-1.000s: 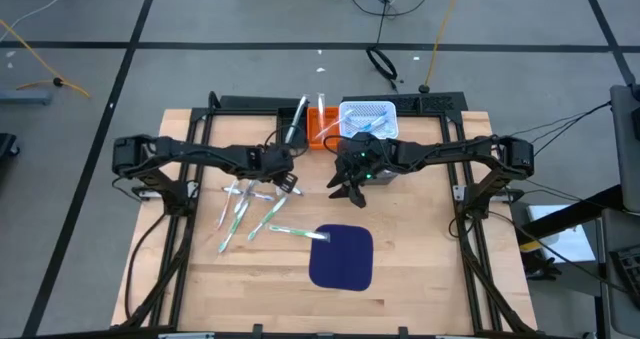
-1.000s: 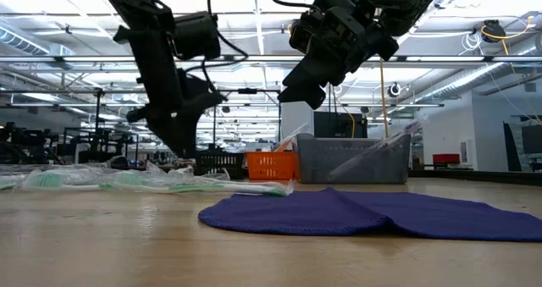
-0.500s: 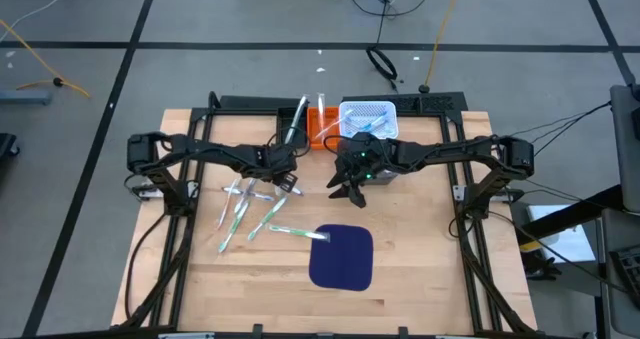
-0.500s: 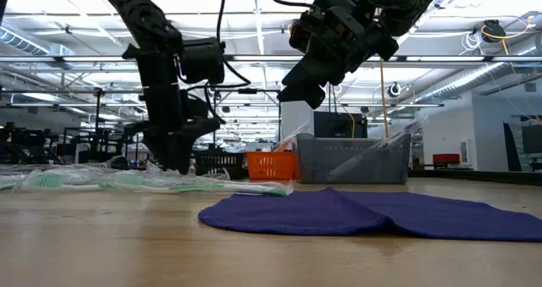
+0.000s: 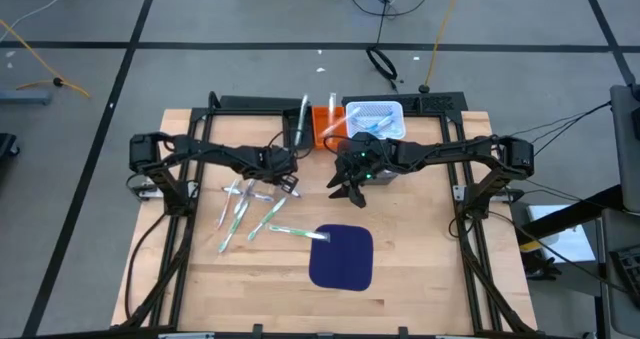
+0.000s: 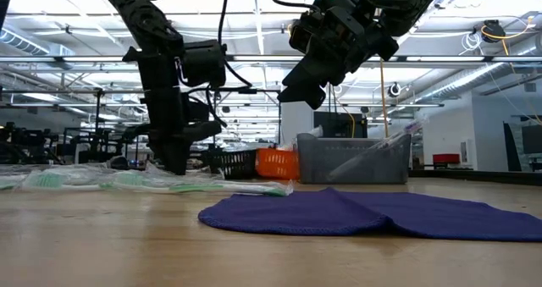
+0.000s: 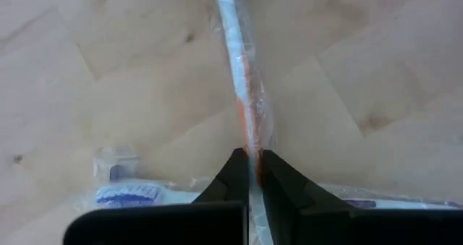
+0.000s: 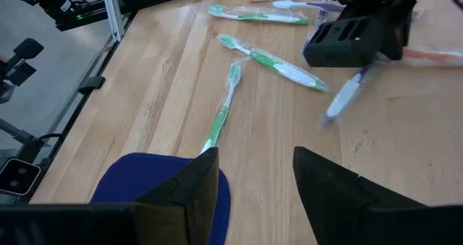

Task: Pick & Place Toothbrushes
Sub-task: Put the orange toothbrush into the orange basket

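Left gripper [image 7: 249, 174] newly pinched shut, seemingly on orange-handled toothbrush [image 7: 244, 108].

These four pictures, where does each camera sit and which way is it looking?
High view: above the table, looking straight down; shows both arms, the toothbrushes and the dark blue mat.
Low view: at table-top height, looking level across the mat into the room; both arms hang in from above.
Left wrist view: on the left arm, looking down at the left claw shut on an orange-and-white toothbrush.
Right wrist view: on the right arm, past the open right claw at the toothbrushes.
Shared: the right wrist view and the high view both show the mat.
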You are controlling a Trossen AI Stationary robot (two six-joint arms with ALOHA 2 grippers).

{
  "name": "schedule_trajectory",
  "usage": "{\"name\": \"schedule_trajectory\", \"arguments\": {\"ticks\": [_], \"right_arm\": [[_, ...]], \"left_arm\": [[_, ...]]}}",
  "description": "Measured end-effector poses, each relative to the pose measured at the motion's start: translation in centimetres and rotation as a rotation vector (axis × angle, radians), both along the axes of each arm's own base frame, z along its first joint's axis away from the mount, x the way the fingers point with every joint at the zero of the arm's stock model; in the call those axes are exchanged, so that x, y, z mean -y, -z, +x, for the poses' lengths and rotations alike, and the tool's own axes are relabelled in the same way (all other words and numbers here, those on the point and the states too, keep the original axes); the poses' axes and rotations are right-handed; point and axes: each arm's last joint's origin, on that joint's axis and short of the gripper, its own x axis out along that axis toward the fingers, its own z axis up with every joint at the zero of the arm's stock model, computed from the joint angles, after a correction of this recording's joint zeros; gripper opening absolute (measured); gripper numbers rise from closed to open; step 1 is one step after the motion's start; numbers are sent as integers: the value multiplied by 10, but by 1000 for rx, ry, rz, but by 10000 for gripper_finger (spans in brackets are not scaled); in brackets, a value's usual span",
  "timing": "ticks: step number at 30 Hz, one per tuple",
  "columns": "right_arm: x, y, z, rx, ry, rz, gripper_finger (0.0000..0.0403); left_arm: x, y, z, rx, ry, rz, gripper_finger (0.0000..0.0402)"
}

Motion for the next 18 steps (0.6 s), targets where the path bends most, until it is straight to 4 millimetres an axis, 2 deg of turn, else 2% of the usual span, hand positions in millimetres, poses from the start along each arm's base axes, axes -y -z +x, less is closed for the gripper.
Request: {"name": "schedule_trajectory", "arguments": {"ticks": [5, 11, 14, 18], "right_arm": [[0, 0, 0, 2, -1, -4, 171], [0, 0, 0, 2, 0, -6, 171], [1, 0, 0, 1, 14, -20, 171], [4, -1, 2, 14, 117, -90, 171]], "left_arm": [[12, -13, -5, 12, -5, -21, 9], [19, -39, -26, -34, -91, 86, 7], [27, -57, -32, 33, -85, 146, 5], [41, -84, -33, 188, -8, 244, 7]]}}
